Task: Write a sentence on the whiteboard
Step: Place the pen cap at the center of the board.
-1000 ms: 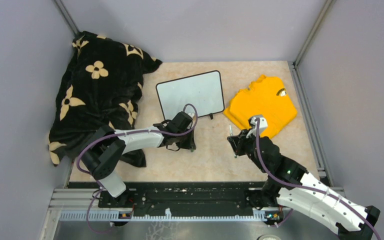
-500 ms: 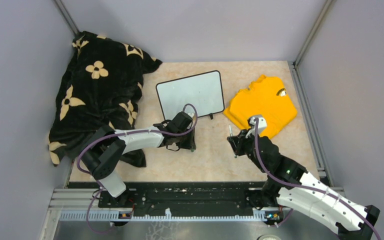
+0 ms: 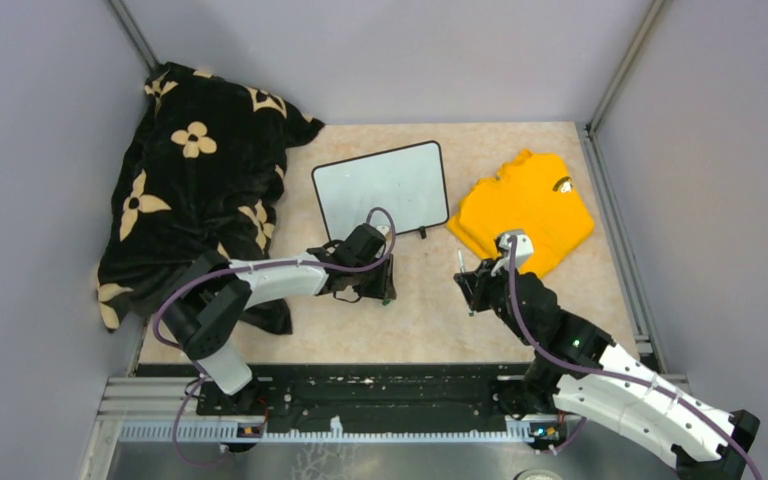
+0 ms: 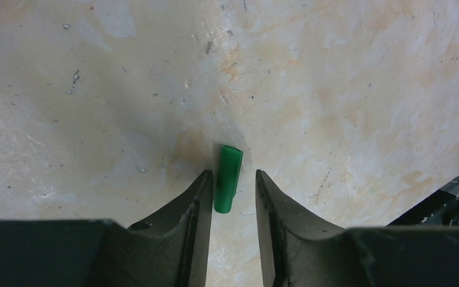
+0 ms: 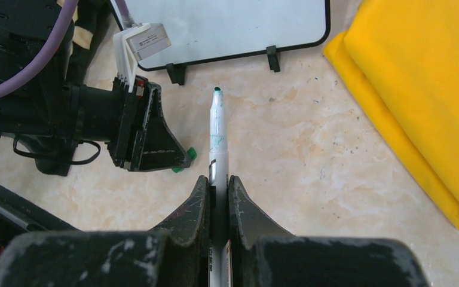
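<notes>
On the far half of the table (image 3: 410, 325), the whiteboard (image 3: 380, 187) sits between a black flowered blanket (image 3: 195, 190) and a yellow shirt (image 3: 525, 210). Just before its near edge the left gripper (image 4: 233, 176) stands parted around a green cap (image 4: 229, 164); the right gripper (image 5: 218, 179) clamps an uncapped marker (image 5: 217, 134), its barrel print too small to read.

Marbled table (image 3: 430, 315): whiteboard (image 3: 382, 187), yellow shirt (image 3: 528, 210), black blanket (image 3: 190, 190), green cap (image 4: 228, 178)

The right wrist view crops the whiteboard's (image 5: 233, 30) far edge and the yellow shirt (image 5: 418, 89), and the marker's (image 5: 218, 137) barrel end sticks out past the right gripper's fingers.
</notes>
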`<state>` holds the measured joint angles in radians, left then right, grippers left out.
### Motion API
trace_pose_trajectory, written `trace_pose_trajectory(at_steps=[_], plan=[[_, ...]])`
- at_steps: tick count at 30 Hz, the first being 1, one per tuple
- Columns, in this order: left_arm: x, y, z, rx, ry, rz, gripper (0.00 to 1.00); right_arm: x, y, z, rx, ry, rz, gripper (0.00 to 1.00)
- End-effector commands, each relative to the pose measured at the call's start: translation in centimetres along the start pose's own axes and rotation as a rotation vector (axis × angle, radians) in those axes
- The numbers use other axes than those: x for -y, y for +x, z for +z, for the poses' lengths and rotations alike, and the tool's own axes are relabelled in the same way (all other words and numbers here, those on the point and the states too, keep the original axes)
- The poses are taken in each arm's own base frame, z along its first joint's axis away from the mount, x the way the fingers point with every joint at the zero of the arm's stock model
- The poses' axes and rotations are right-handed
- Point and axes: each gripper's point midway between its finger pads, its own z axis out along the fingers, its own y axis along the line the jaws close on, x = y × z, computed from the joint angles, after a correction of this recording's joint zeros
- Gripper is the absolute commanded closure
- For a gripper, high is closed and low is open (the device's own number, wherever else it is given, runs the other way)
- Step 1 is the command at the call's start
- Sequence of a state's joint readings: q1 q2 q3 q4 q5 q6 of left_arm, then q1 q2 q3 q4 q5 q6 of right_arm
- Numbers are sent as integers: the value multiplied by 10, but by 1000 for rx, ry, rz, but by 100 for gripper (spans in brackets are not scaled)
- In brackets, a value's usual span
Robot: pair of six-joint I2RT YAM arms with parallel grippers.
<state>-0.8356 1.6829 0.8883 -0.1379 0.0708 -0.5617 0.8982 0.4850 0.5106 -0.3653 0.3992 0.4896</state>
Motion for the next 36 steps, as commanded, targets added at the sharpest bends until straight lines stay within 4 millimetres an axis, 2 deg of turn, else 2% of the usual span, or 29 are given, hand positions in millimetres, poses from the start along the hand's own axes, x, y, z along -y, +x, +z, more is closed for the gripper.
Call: trace_pose_trajectory(at_steps=[1, 5, 8, 11, 15, 16, 17, 18, 20, 22, 24, 30, 36], plan=[[-2, 1, -7, 14, -17, -7, 59, -5, -17, -1, 49, -13, 14, 100], [7, -19, -26, 75, -7, -5, 49, -8, -19, -2, 49, -28, 7, 100], [16, -45, -51, 162, -3, -2, 41, -14, -26, -5, 53, -59, -32, 100], [31, -72, -88, 288, 48, 13, 32, -26, -39, -12, 62, -113, -91, 100], [55, -101, -144, 484, 177, 54, 23, -58, -63, -25, 80, -269, -154, 100], [64, -106, -160, 537, 232, 73, 18, -68, -66, -28, 75, -318, -172, 100], [78, -109, -177, 588, 320, 112, 9, -79, -70, -32, 74, -373, -186, 100], [92, -110, -194, 638, 412, 163, 2, -90, -72, -34, 64, -425, -203, 100], [115, -105, -227, 731, 578, 257, 1, -116, -74, -42, 36, -559, -228, 100], [128, -99, -256, 804, 684, 328, 1, -137, -75, -49, 9, -673, -245, 100], [136, -91, -274, 823, 758, 381, 1, -153, -76, -53, -9, -754, -254, 100], [155, -68, -297, 747, 928, 396, 2, -176, -81, -58, -18, -870, -270, 100], [167, -52, -304, 666, 1062, 390, 12, -188, -80, -65, -29, -944, -273, 100]])
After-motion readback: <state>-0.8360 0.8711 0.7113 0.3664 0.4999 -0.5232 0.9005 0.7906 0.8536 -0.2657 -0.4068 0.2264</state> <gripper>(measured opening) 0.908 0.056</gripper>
